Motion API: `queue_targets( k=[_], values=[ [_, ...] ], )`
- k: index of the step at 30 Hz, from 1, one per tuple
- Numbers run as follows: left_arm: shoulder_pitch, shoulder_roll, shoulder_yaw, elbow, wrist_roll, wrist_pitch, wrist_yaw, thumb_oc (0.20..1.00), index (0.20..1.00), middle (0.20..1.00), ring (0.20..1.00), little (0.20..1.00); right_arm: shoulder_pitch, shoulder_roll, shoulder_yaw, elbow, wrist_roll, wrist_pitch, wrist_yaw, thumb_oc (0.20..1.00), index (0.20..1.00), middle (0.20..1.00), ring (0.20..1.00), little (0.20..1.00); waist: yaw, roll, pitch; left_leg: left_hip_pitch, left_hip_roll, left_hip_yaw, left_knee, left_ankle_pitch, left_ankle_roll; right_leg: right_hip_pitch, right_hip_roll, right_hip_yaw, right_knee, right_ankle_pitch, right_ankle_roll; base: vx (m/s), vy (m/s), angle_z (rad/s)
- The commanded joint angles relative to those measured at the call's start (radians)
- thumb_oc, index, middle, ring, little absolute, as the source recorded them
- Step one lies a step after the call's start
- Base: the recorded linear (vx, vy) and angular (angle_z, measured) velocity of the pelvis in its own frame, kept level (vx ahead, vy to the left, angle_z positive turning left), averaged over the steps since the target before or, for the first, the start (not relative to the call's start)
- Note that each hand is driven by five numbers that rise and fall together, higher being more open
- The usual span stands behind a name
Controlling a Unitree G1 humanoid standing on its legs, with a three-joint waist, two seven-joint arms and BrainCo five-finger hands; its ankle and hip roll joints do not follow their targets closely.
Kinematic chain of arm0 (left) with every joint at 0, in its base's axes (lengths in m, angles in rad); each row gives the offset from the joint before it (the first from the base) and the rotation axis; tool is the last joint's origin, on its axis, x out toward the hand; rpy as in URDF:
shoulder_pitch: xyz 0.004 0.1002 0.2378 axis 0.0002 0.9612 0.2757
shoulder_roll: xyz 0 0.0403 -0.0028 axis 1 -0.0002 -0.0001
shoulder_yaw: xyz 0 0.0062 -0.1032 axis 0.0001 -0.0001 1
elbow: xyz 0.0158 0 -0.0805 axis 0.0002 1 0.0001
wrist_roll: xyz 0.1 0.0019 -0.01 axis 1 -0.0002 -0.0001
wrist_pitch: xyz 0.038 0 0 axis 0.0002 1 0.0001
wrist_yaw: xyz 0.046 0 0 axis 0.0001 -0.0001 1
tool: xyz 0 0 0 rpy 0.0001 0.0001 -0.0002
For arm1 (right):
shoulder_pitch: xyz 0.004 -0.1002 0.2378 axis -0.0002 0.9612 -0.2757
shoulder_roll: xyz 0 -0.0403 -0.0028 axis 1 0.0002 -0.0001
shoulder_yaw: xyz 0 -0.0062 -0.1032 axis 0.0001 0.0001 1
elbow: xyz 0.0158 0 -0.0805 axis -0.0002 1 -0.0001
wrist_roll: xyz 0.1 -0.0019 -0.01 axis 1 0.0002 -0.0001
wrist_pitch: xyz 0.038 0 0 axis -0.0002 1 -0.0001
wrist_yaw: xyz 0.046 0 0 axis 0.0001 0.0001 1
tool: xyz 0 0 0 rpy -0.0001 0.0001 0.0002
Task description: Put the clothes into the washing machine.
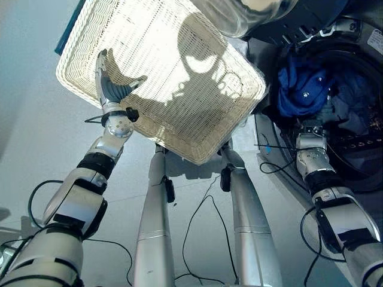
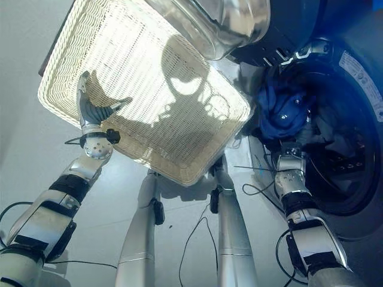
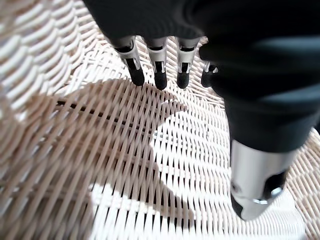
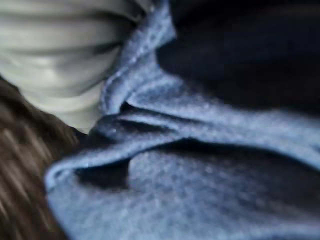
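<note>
Nearly done: blue clothes (image 1: 302, 84) in washer (image 1: 359, 149) drum at 3 o'clock. Basket (image 1: 179, 89) looks empty. Left hand (image 1: 111, 89) open, flat inside basket. Right hand buried in clothes; state unclear.

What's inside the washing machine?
Blue clothes are bunched in the washing machine's round opening. The right robot hand reaches in at them, its fingers hidden. Deeper inside the drum is too dark to see.

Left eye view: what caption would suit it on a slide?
Left hand spread over an empty wicker basket, right arm reaching to blue clothes in the washing machine.
</note>
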Motion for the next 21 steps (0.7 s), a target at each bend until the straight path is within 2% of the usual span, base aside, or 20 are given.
queue_targets(
  k=[1,2,3,4,5,6,7,8,9,10,11,12,13,15,16,17,18,19,20,21],
  values=[
    [-0.03,-0.001,0.013,0.0,-0.018,-0.041,0.017,1.0,1.0,1.0,1.0,1.0,0.016,-0.07,-0.021,-0.013,-0.05,-0.025,-0.13,0.2,0.2,0.2,0.2,0.2,0.005,0.004,-0.005,-0.022,-0.043,0.029,0.116,-0.119,-0.02,0.075,0.019,-0.026,-0.256,0.212,0.122,0.01,-0.009,-0.05],
    [-0.028,-0.009,0.003,-0.002,-0.02,-0.035,0.022,1.0,1.0,1.0,1.0,1.0,0.01,-0.076,-0.016,0.034,-0.097,0.013,-0.192,0.2,0.2,0.2,0.2,0.2,0.009,0.009,-0.005,-0.01,-0.043,0.029,0.118,-0.128,-0.019,0.087,0.019,-0.026,-0.254,0.202,0.123,0.0,-0.014,-0.06],
    [-0.042,-0.007,-0.003,-0.003,-0.028,-0.03,0.019,1.0,1.0,1.0,1.0,1.0,-0.016,-0.098,-0.005,0.076,-0.118,0.054,-0.24,0.2,0.2,0.2,0.2,0.2,0.012,0.013,-0.005,-0.023,-0.046,0.029,0.118,-0.116,-0.017,0.075,0.017,-0.026,-0.256,0.214,0.12,0.02,-0.02,-0.06],
    [-0.039,-0.007,-0.008,-0.001,-0.032,-0.03,0.018,1.0,1.0,1.0,1.0,1.0,-0.018,-0.104,-0.003,0.093,-0.129,0.069,-0.256,0.2,0.2,0.2,0.2,0.2,0.014,0.014,-0.005,-0.013,-0.045,0.027,0.12,-0.125,-0.017,0.085,0.018,-0.027,-0.253,0.205,0.121,0.01,-0.026,-0.05],
    [-0.04,-0.007,-0.014,0.002,-0.034,-0.032,0.014,1.0,1.0,1.0,1.0,1.0,-0.026,-0.119,0.001,0.131,-0.159,0.133,-0.3,0.2,0.2,0.2,0.2,0.2,0.017,0.016,-0.005,-0.011,-0.045,0.027,0.122,-0.127,-0.017,0.089,0.018,-0.029,-0.25,0.202,0.12,0.02,-0.044,-0.04],
    [-0.052,-0.002,-0.027,0.003,-0.039,-0.024,0.008,1.0,1.0,1.0,1.0,1.0,-0.048,-0.149,0.024,0.192,-0.153,0.245,-0.345,0.2,0.2,0.2,0.2,0.2,0.022,0.016,-0.005,-0.013,-0.047,0.024,0.128,-0.122,-0.016,0.089,0.019,-0.031,-0.247,0.205,0.118,0.01,-0.043,-0.02],
    [-0.052,-0.002,-0.029,0.003,-0.041,-0.022,0.008,1.0,1.0,1.0,1.0,1.0,-0.053,-0.155,0.028,0.2,-0.151,0.255,-0.352,0.2,0.2,0.2,0.2,0.2,0.023,0.017,-0.005,-0.011,-0.047,0.024,0.129,-0.124,-0.016,0.091,0.019,-0.032,-0.247,0.204,0.117,0.01,-0.072,-0.02],
    [-0.057,0.002,-0.046,-0.002,-0.042,-0.012,0.009,1.0,1.0,1.0,1.0,1.0,-0.078,-0.195,0.042,0.232,-0.153,0.284,-0.404,0.2,0.2,0.2,0.2,0.2,0.027,0.016,-0.005,-0.012,-0.047,0.021,0.135,-0.125,-0.014,0.093,0.017,-0.038,-0.243,0.203,0.118,0.01,-0.06,0.0],
    [-0.057,0.007,-0.05,-0.006,-0.044,-0.009,0.008,1.0,1.0,1.0,1.0,1.0,-0.084,-0.212,0.044,0.237,-0.158,0.284,-0.419,0.2,0.2,0.2,0.2,0.2,0.028,0.015,-0.005,-0.013,-0.047,0.019,0.138,-0.126,-0.014,0.094,0.016,-0.04,-0.242,0.203,0.118,0.01,-0.106,0.0],
    [-0.05,0.026,-0.062,-0.017,-0.05,-0.005,0.006,1.0,1.0,1.0,1.0,1.0,-0.104,-0.271,0.05,0.256,-0.144,0.262,-0.496,0.2,0.2,0.2,0.2,0.2,0.031,0.011,-0.005,-0.013,-0.047,0.013,0.149,-0.13,-0.014,0.099,0.015,-0.047,-0.238,0.203,0.119,0.0,-0.082,0.0],
    [-0.045,0.03,-0.067,-0.02,-0.051,-0.006,0.009,1.0,1.0,1.0,1.0,1.0,-0.109,-0.288,0.044,0.262,-0.148,0.253,-0.517,0.2,0.2,0.2,0.2,0.2,0.031,0.009,-0.005,-0.012,-0.046,0.011,0.151,-0.131,-0.014,0.101,0.015,-0.049,-0.236,0.203,0.12,-0.01,-0.115,0.01],
    [-0.035,0.045,-0.077,-0.034,-0.052,-0.003,0.017,1.0,1.0,1.0,1.0,1.0,-0.121,-0.334,0.044,0.266,-0.153,0.177,-0.589,0.2,0.2,0.2,0.2,0.2,0.032,0.002,-0.005,-0.011,-0.046,0.004,0.154,-0.135,-0.012,0.106,0.017,-0.053,-0.236,0.205,0.121,-0.01,-0.081,0.01],
    [-0.031,0.048,-0.078,-0.042,-0.05,0.002,0.02,1.0,1.0,1.0,1.0,1.0,-0.125,-0.345,0.045,0.263,-0.154,0.147,-0.608,0.2,0.2,0.2,0.2,0.2,0.032,0.0,-0.005,-0.011,-0.046,0.003,0.153,-0.136,-0.011,0.107,0.018,-0.054,-0.237,0.206,0.122,-0.01,-0.084,0.04],
    [0.005,0.073,-0.075,-0.075,-0.049,-0.001,0.037,1.0,1.0,1.0,1.0,1.0,-0.123,-0.393,0.036,0.19,-0.228,-0.004,-0.785,0.2,0.2,0.2,0.2,0.2,0.025,-0.013,-0.005,-0.007,-0.046,-0.004,0.147,-0.139,-0.009,0.113,0.023,-0.056,-0.246,0.211,0.124,-0.02,-0.034,0.06],
    [0.008,0.073,-0.074,-0.077,-0.047,-0.001,0.039,1.0,1.0,1.0,1.0,1.0,-0.122,-0.394,0.035,0.181,-0.237,-0.01,-0.8,0.2,0.2,0.2,0.2,0.2,0.024,-0.013,-0.005,-0.006,-0.045,-0.003,0.145,-0.139,-0.009,0.113,0.023,-0.055,-0.247,0.212,0.124,0.0,0.0,0.0],
    [0.019,0.076,-0.072,-0.087,-0.042,-0.002,0.045,1.0,1.0,1.0,1.0,1.0,-0.122,-0.413,0.033,0.15,-0.286,-0.06,-0.872,0.366,0.366,0.366,0.366,0.366,0.02,-0.019,-0.005,-0.004,-0.044,-0.003,0.142,-0.139,-0.009,0.116,0.025,-0.054,-0.25,0.213,0.125,0.0,0.0,0.0],
    [0.02,0.08,-0.07,-0.092,-0.043,0.0,0.041,1.0,1.0,1.0,1.0,1.0,-0.131,-0.426,0.036,0.133,-0.331,-0.079,-0.915,0.796,0.796,0.796,0.796,0.796,0.02,-0.022,-0.005,-0.001,-0.044,-0.003,0.137,-0.139,-0.008,0.118,0.027,-0.054,-0.254,0.213,0.124,0.0,0.0,0.0],
    [0.02,0.081,-0.069,-0.091,-0.043,0.0,0.039,1.0,1.0,1.0,1.0,1.0,-0.135,-0.429,0.038,0.127,-0.345,-0.08,-0.929,0.909,0.909,0.909,0.909,0.909,0.02,-0.023,-0.005,-0.001,-0.044,-0.003,0.135,-0.138,-0.008,0.119,0.027,-0.054,-0.255,0.213,0.124,-0.01,0.009,-0.04],
    [0.011,0.09,-0.063,-0.085,-0.046,-0.001,0.021,1.0,1.0,1.0,1.0,1.0,-0.166,-0.464,0.06,0.108,-0.411,-0.08,-0.985,1.0,1.0,1.0,1.0,1.0,0.019,-0.03,-0.005,0.002,-0.044,-0.008,0.13,-0.14,-0.007,0.122,0.028,-0.054,-0.261,0.213,0.124,-0.01,0.012,-0.03],
    [0.009,0.096,-0.059,-0.083,-0.049,-0.002,0.012,1.0,1.0,1.0,1.0,1.0,-0.173,-0.479,0.069,0.11,-0.422,-0.077,-0.996,1.0,1.0,1.0,1.0,1.0,0.019,-0.033,-0.005,0.002,-0.044,-0.009,0.13,-0.14,-0.007,0.122,0.027,-0.055,-0.262,0.212,0.125,-0.01,0.016,-0.04]
  ],
)
